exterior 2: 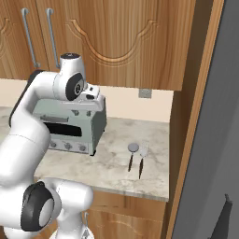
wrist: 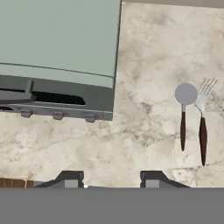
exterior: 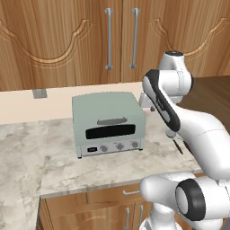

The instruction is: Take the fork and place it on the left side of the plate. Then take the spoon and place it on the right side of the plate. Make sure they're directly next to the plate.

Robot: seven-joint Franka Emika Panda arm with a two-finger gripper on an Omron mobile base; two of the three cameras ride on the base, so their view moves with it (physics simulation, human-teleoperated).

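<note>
The spoon (wrist: 183, 114) and the fork (wrist: 203, 131) lie side by side on the marble counter (wrist: 144, 52), both with dark handles, the fork on the right. From the right base view, the spoon (exterior 2: 133, 148) and fork (exterior 2: 140, 169) rest near the counter's right end. My gripper (wrist: 111, 177) is open with nothing between its fingertips. It hangs well above the counter, by the toaster oven's right end, left of the cutlery. The hand (exterior 2: 93, 100) shows beside the oven's top. The plate is out of view.
A pale green toaster oven (exterior: 109, 123) stands on the counter against the back wall, left of the cutlery. Wooden cabinets (exterior: 121, 40) hang above. A wooden side panel (exterior 2: 193, 116) closes off the counter's right end. A wall outlet (exterior 2: 145, 93) sits behind the cutlery.
</note>
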